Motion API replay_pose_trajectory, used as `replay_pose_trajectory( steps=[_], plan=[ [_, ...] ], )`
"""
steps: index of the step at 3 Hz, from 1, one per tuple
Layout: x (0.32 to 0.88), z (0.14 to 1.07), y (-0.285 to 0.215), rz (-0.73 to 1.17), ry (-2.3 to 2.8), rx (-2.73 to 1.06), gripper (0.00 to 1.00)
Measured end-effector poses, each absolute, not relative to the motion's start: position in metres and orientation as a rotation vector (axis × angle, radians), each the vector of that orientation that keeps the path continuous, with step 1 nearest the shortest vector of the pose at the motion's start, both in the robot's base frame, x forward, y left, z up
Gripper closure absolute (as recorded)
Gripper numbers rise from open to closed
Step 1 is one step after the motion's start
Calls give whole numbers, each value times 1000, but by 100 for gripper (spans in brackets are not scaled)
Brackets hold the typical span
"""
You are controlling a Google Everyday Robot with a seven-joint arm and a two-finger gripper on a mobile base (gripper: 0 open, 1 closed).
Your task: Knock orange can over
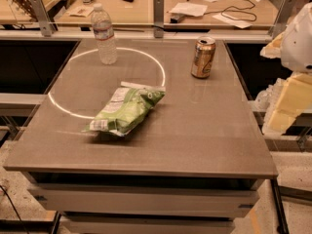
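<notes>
The orange can [203, 57] stands upright on the grey table [204, 135], towards the back right. It is copper-orange with a silver top. My gripper [288, 103] shows as pale yellow and white parts at the right edge of the view, off the table's right side and apart from the can, to its right and nearer the camera.
A clear water bottle [104, 34] stands upright at the back left. A green chip bag [126, 110] lies left of the table's middle. A bright ring of light [161, 69] marks the tabletop. Behind the table is a wooden bench [146, 9] with papers and a cable.
</notes>
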State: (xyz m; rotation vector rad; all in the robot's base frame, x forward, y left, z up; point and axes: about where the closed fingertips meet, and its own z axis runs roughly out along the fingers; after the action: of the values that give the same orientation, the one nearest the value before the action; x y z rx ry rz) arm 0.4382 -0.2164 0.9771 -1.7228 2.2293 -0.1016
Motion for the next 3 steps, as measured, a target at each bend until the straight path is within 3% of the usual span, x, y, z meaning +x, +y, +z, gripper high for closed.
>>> replay_pose_trajectory(
  steps=[2,3],
  plan=[
    [439,977,-221,-7,2223,-1666,0],
    [446,968,-256,196,2191,-1479,0]
  ],
)
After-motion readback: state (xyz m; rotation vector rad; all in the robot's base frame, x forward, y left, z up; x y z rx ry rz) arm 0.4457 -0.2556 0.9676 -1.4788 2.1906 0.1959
